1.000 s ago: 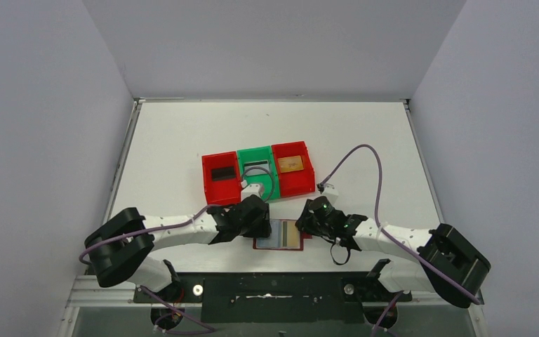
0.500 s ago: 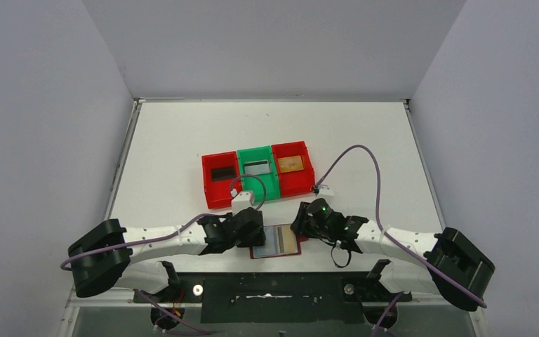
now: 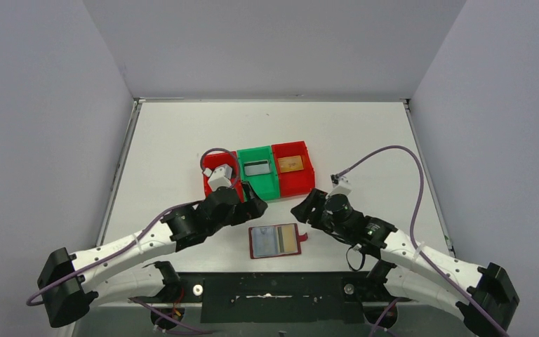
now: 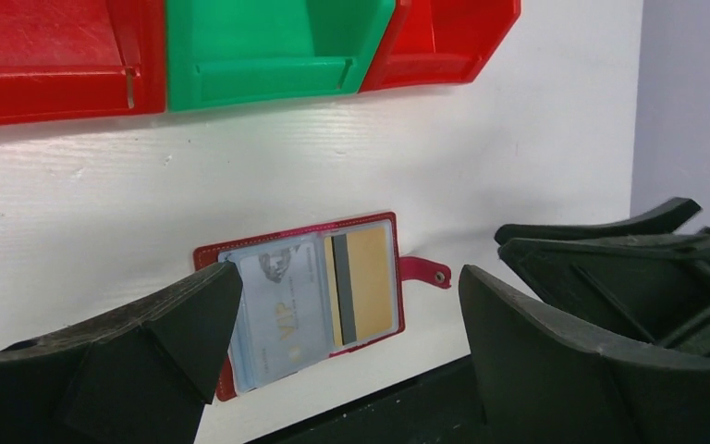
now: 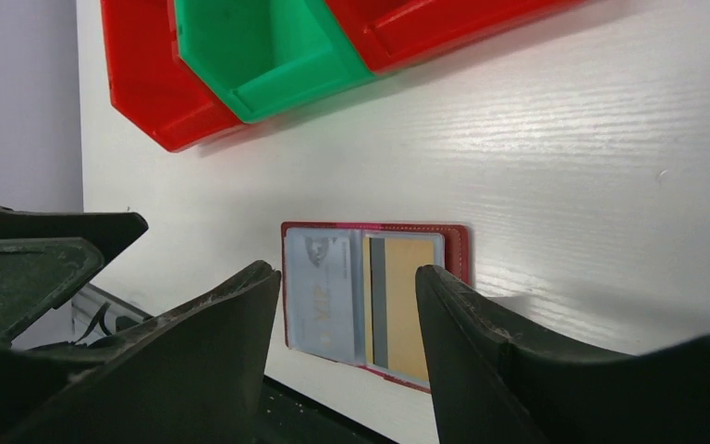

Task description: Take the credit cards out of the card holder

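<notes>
One gold card point(image 4: 367, 294) shows in the card holder point(image 5: 460, 252) — thin, stiff, slick; I'd pinch its exposed edge. My left pincer point(image 4: 347, 277) and right pincer point(image 5: 347, 277) gape wide, empty.

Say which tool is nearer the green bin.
Left. The left tool hovers at the green bin's near edge; the right tool sits farther right, by the red bin's near corner.

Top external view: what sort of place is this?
Probably a robot lab test cell: blank grey walls around a white table, two arms bolted at its edge, bins and a card holder as props.
</notes>
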Available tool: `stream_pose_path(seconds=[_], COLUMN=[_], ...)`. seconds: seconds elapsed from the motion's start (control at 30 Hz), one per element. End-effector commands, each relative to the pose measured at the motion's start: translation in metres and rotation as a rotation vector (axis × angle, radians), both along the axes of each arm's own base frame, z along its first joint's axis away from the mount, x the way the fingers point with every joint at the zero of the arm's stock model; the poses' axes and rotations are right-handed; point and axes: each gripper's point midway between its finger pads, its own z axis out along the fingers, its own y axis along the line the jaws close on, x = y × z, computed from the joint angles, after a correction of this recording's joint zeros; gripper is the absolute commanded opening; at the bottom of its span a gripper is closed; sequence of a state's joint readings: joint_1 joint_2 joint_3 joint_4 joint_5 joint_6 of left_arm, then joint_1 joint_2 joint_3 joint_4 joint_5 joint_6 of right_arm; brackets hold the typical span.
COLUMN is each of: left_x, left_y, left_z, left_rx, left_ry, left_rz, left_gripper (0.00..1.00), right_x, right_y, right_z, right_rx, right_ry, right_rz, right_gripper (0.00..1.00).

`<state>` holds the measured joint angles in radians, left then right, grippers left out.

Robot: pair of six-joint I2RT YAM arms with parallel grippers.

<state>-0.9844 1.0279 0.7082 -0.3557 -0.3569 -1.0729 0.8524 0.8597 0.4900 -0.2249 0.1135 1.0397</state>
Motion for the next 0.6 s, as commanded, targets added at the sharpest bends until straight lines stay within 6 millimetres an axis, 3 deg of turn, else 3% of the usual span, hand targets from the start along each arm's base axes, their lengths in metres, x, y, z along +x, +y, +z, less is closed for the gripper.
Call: stream_pose_path(seconds=[0.0, 0.13, 0.3, 0.43, 0.57], left_x=[-0.009, -0.016, -0.025, -0.033, -0.034], left_y=[-0.012, -0.022, -0.033, -0.049, -0.057], left_z=[0.0, -0.001, -0.02, -0.031, -0.043], left_rx=[-0.119, -0.21, -0.18, -0.159, -0.131], left_ry=[-0.033, 0.034, 0.111, 0.166, 0.199], left_rz=[-0.084, -0.125, -0.191, -0.273, -0.285], left_gripper=[0.86, 0.76, 0.67, 0.6, 0.56], right_x=[-0.013, -0.02, -0.025, -0.03, -0.031], right_y=[0.013, 0.027, 0.03, 0.021, 0.014], right_z=[-0.025, -0.031, -0.046, -0.063, -0.066], right_rx=[0.01, -0.015, -0.139, -0.233, -0.261], right_ry=[0.059, 0.11, 0.151, 0.2, 0.188], right_rz=[0.08, 0.131, 0.155, 0.121, 0.096], right_gripper=[0.54, 0.47, 0.42, 0.36, 0.36])
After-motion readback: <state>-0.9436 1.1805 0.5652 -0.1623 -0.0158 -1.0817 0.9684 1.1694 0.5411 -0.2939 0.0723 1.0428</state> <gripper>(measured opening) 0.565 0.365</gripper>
